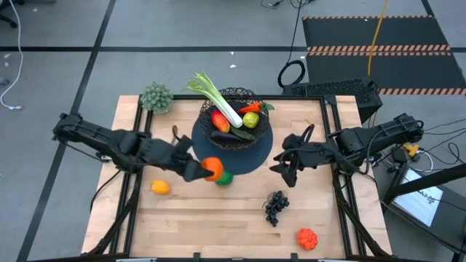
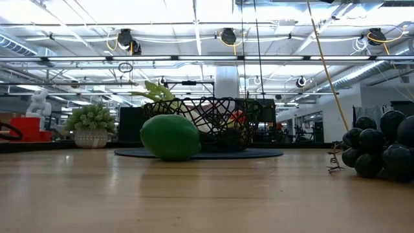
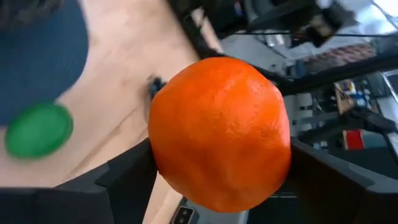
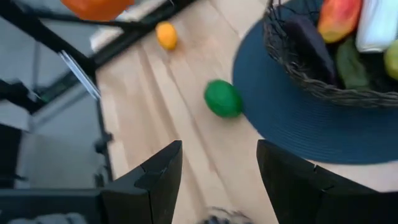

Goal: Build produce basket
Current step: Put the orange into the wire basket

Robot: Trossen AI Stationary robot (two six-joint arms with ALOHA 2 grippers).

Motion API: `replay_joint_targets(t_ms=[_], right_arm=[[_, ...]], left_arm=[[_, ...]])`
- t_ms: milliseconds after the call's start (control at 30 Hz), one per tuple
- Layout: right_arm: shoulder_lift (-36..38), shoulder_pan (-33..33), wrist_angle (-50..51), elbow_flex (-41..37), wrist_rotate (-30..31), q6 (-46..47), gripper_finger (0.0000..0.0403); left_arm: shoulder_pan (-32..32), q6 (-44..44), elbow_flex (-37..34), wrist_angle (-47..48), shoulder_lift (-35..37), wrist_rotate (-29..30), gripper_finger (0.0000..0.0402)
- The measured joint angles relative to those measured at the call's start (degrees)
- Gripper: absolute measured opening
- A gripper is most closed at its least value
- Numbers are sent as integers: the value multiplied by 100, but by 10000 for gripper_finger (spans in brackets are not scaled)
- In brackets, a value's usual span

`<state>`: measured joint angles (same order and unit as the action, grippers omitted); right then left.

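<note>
The black wire basket (image 1: pixel 231 116) stands on a dark round mat (image 1: pixel 240 149) and holds a leek (image 1: pixel 217 98), a mango and other produce; it also shows in the low view (image 2: pixel 204 123). My left gripper (image 1: pixel 204 169) is shut on an orange (image 1: pixel 212 167) at the mat's near-left edge. A lime (image 1: pixel 224 177) rests on the table beside it. A lemon (image 1: pixel 160 187) and dark grapes (image 1: pixel 276 206) lie on the table. My right gripper (image 1: pixel 285 169) is open and empty, right of the mat. My left gripper pinches the orange (image 3: pixel 219 134) between its two fingers (image 3: pixel 124 180), which sit on opposite sides of it. The fingers come from the table's left. The orange is lifted clear of the table, above the lime (image 3: pixel 38 129).
A fuzzy grey-green clump (image 1: pixel 156 97) stands at the far left corner. A red-orange piece of produce (image 1: pixel 307 237) lies near the front right. The lime (image 2: pixel 170 136) sits just in front of the mat. Bare wood lies between the lemon and the grapes.
</note>
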<state>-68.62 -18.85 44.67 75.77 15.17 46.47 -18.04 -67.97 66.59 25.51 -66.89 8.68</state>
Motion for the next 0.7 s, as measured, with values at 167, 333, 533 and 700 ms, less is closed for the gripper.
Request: replay_joint_targets(t_ms=[167,333,533,700], right_arm=[[-4,-2,-597,0,243,430,200],[-7,0,-1086,0,471,504,200],[-7,3,-1382,0,972,536,200],[-9,2,-1759,0,1204,601,200]], left_arm=[[118,1141,2,-131,404,2,324],[240,2637,4,-212,686,42,313],[344,4542,4,-219,777,62,327],[341,6022,4,-218,769,58,330]])
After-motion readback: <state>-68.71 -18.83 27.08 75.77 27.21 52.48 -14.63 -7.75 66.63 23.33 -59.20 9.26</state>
